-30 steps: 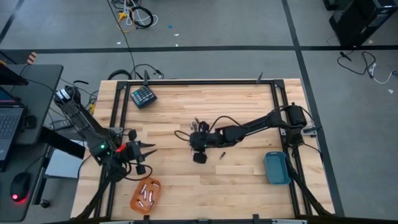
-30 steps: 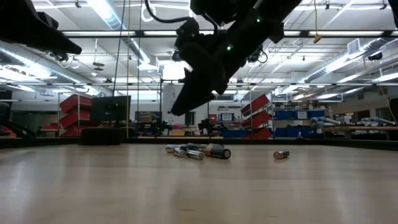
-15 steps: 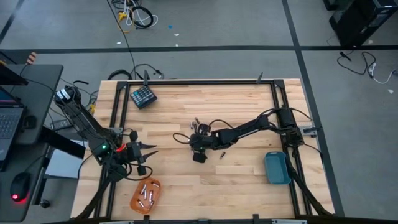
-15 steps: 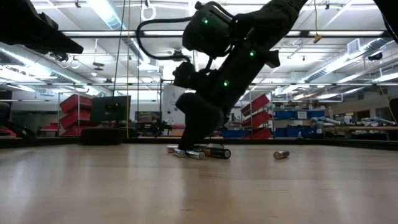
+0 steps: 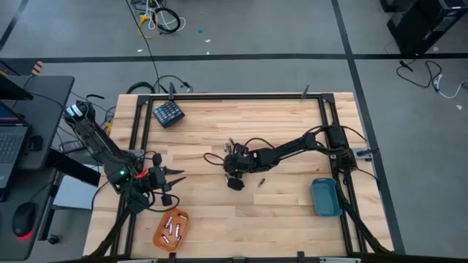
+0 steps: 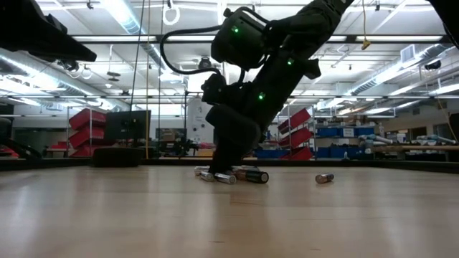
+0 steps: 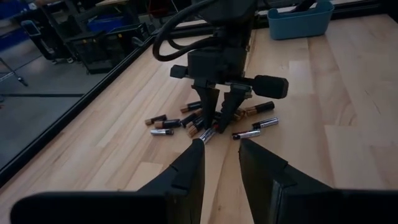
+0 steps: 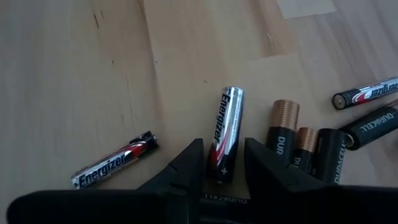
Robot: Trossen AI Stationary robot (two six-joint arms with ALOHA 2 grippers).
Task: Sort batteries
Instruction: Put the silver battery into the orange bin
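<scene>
Right gripper (image 8: 222,163) fingers open astride 1 silver battery (image 8: 225,132); left gripper (image 7: 221,160) fingers open.

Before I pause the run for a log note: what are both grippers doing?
Left gripper: jaws open, empty, beside the table's left edge.
Right gripper: jaws open astride a silver cylindrical Energizer battery, not yet closed.

Batteries (image 5: 232,148) clustered mid counter (image 5: 278,124), one stray (image 5: 260,181) just right. Keypad block (image 5: 168,113) far left. Tray (image 5: 171,229) with cells near left; bin (image 5: 325,197) near right.
</scene>
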